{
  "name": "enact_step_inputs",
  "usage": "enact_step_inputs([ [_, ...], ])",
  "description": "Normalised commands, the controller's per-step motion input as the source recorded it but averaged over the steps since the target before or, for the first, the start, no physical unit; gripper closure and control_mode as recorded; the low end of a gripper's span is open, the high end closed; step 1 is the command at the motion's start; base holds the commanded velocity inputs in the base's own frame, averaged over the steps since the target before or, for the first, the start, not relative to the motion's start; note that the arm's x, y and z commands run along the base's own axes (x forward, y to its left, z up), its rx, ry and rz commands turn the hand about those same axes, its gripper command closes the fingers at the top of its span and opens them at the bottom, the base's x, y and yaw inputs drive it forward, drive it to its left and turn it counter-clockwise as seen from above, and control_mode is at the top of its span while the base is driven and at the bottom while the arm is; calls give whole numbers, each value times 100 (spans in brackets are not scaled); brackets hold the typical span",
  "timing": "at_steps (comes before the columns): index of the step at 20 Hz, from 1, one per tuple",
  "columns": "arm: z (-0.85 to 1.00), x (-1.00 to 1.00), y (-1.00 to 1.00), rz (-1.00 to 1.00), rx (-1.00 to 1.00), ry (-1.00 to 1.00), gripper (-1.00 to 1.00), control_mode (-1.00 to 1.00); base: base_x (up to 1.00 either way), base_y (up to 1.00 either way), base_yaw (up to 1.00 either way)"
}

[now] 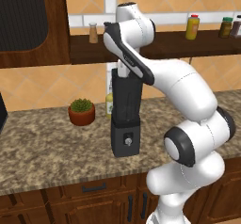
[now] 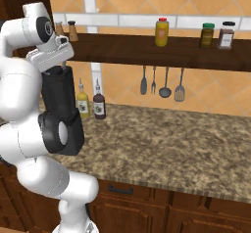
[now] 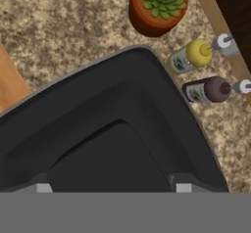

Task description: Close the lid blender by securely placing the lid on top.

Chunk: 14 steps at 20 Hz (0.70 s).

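Gripper right over the blender

Blender (image 1: 125,119) stands on the stone counter (image 1: 42,148), tall and black, with a little round knob on its front. The gripper (image 1: 123,71) hangs right at the top of the jar. From the hand view, the jar's dark square mouth (image 3: 112,129) looks very close. I cannot tell if the fingers are apart or pinching, and I cannot pick out the lid. A plant pot (image 1: 82,111) sits near the blender. A yellow bottle (image 3: 188,58) and a dark bottle (image 3: 208,91) stand just behind it.
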Motion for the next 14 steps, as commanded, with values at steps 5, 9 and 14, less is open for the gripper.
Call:
enact_step_inputs([
  [5,-42,0,0,0,0,-1,100,-100,0,0,0],
  [9,-26,-1,0,0,0,-10,-100,-100,0,0,0],
  [14,-8,0,0,0,0,-8,-100,-100,0,0,0],
])
